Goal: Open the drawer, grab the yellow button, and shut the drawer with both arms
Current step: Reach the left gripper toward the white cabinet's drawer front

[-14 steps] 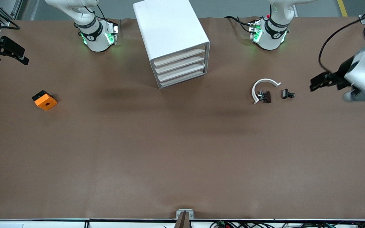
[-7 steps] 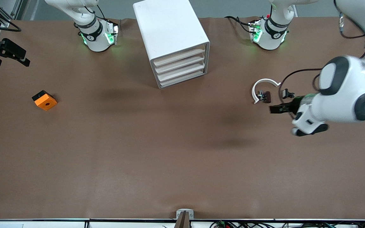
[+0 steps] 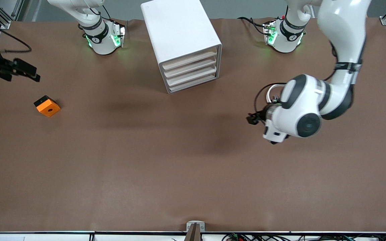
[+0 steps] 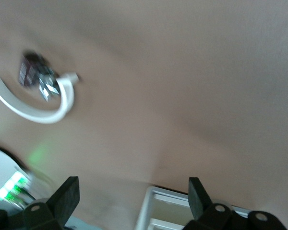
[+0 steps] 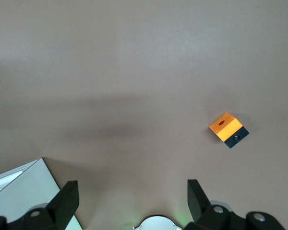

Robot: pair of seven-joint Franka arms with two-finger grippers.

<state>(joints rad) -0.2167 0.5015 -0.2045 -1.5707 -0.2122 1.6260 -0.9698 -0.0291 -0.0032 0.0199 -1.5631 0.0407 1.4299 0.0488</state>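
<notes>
drawer [image 3: 189, 58] shut, topmost in white cabinet [image 3: 179, 36]. left gripper [image 3: 254, 118] wide open, empty, over worktop [image 3: 146, 160] toward cabinet's left-arm end. right gripper [image 3: 25, 72] wide open, empty, above orange block [image 3: 47, 106].

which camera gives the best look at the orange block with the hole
The right wrist view: the orange block lies whole and unobstructed, hole visible. The front view also shows it, smaller, toward the right arm's end of the table. The left wrist view misses it.

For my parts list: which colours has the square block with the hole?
The block is orange with a black part at one side, shown best in the right wrist view.
</notes>
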